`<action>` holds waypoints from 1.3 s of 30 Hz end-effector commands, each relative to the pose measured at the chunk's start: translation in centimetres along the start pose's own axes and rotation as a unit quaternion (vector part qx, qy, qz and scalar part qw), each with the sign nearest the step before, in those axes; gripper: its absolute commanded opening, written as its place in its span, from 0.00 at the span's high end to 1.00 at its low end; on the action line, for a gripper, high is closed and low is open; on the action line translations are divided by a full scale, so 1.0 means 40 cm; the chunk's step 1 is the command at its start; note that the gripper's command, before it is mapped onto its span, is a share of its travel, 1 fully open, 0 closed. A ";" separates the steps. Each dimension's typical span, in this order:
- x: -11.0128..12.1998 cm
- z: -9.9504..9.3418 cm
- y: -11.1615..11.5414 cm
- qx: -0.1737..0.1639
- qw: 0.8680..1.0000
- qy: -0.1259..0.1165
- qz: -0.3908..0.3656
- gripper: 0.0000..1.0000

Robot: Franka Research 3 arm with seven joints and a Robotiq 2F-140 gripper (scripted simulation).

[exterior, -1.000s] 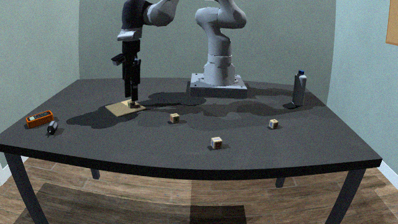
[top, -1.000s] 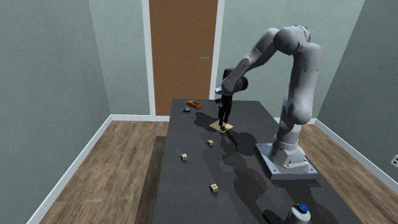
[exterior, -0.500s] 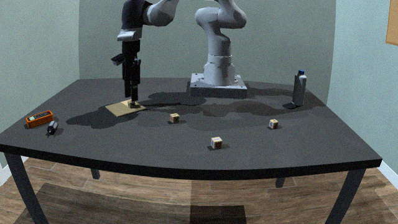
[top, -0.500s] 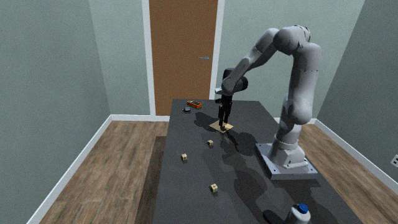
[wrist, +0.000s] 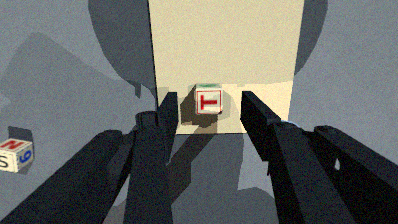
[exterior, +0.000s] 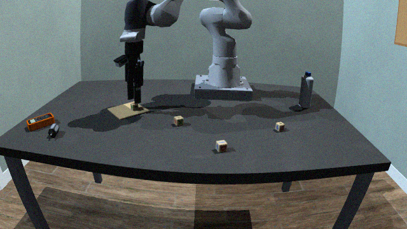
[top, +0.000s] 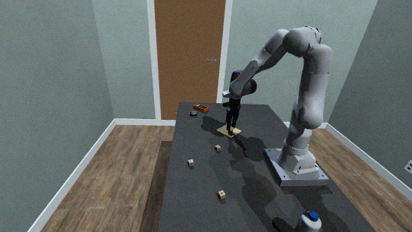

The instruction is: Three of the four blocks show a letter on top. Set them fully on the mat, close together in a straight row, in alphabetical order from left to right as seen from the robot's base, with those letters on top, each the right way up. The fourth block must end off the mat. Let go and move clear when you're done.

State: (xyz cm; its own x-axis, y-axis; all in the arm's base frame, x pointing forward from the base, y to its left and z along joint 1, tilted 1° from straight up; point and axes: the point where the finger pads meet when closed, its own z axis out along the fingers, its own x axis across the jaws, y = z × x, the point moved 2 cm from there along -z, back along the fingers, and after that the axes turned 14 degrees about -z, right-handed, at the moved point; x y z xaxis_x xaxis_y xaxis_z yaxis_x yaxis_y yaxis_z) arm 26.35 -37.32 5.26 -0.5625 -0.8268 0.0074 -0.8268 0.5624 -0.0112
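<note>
The tan mat [top: 222,130] [exterior: 121,112] [wrist: 225,40] bears one block [exterior: 134,107] [wrist: 208,104], near one edge. It shows a red T on top, lying sideways in the wrist view. My gripper [top: 231,127] [exterior: 133,99] [wrist: 209,106] is open just above the mat, a finger on either side of the T block with gaps on both sides. A second block [top: 217,147] [exterior: 179,121] [wrist: 16,155] lies off the mat; it shows S, N and 6 faces, S apparently on top. A third block [top: 190,162] [exterior: 221,145] and a fourth block [top: 221,194] [exterior: 280,126] lie farther off, tops unreadable.
An orange device [top: 201,107] [exterior: 41,121] and a small dark object [top: 193,113] [exterior: 53,130] lie beyond the mat in the top view. A white bottle with a blue cap [top: 309,223] [exterior: 306,90] stands at the opposite end of the table.
</note>
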 end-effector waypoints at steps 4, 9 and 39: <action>0.001 0.000 -0.002 0.001 1.000 0.000 -0.003 0.57; 0.001 0.000 -0.002 0.001 1.000 0.000 -0.003 0.57; 0.001 0.050 -0.002 0.001 1.000 0.000 -0.003 0.57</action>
State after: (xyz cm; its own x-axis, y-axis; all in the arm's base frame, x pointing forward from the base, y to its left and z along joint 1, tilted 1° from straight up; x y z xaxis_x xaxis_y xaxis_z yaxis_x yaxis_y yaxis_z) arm 26.19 -37.14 3.64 -0.5726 -0.8198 0.0071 -0.8199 0.5726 -0.0018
